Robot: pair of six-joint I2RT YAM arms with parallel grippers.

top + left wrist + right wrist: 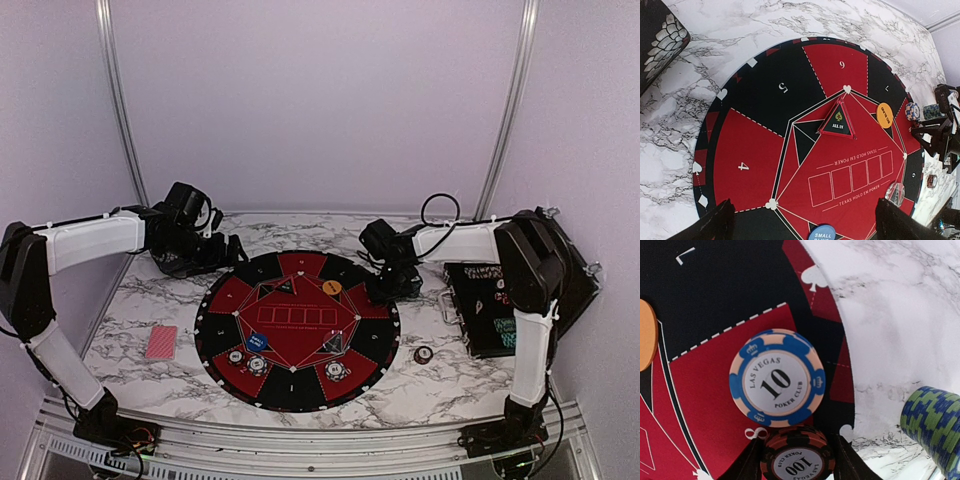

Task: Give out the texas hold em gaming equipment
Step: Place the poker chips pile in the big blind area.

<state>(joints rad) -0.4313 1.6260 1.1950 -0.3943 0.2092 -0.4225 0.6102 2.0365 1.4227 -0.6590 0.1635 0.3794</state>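
Right fingers: the right gripper [796, 444] is clenched on the rim of the 100 chip [797, 464], an edge grip only.
Chip position: over the red sector of the mat [700, 405], just beside the 10 chip [776, 377], which lies flat there. Its height above the mat cannot be told.
Release risk: if let go here, the 100 chip would probably overlap or nudge the 10 chip. It may also tip out of the thin grip and roll.
Edge risk: the mat rim is near, so a rolling chip could reach the marble table [900, 315] and the green-blue stack [935, 427].
Left fingers: the left gripper [804, 215] is spread wide above the mat, with nothing between its fingers.
Left risk: a careless descent could shift the ALL IN triangle.
Cards: the red-backed cards [160, 342] lie on the table left of the mat.
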